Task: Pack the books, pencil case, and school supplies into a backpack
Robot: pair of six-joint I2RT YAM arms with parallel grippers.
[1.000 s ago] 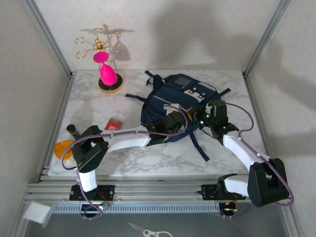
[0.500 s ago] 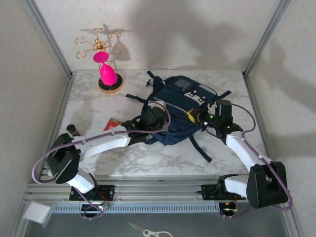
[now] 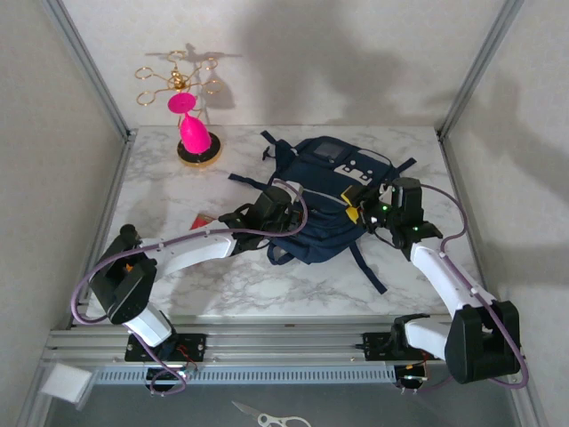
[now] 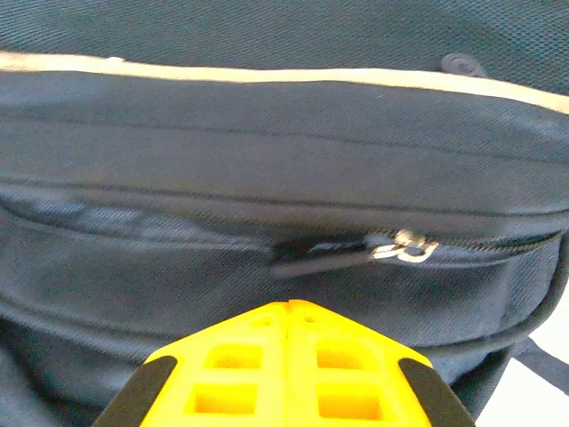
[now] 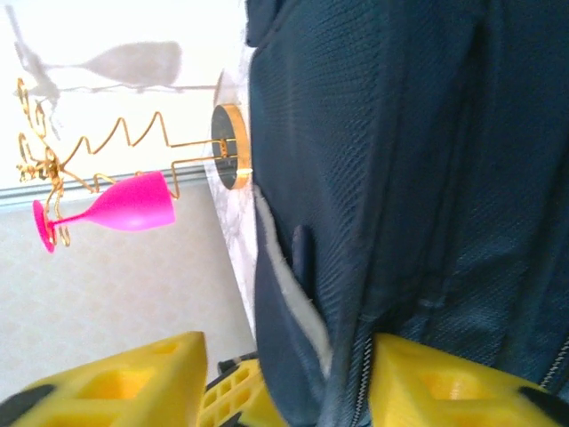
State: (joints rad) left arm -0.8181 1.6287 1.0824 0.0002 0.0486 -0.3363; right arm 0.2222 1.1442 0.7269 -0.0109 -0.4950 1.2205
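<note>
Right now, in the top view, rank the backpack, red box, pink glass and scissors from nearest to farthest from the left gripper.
1. backpack, directly ahead of the left gripper
2. red box, just left
3. pink glass, back left
4. scissors, beyond the near edge

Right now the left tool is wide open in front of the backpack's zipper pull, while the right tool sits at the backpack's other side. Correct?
No: the left tool is shut, yellow fingers pressed together, as the left wrist view shows. It does face the zipper pull on the backpack, and the right tool sits at the other side.
</note>
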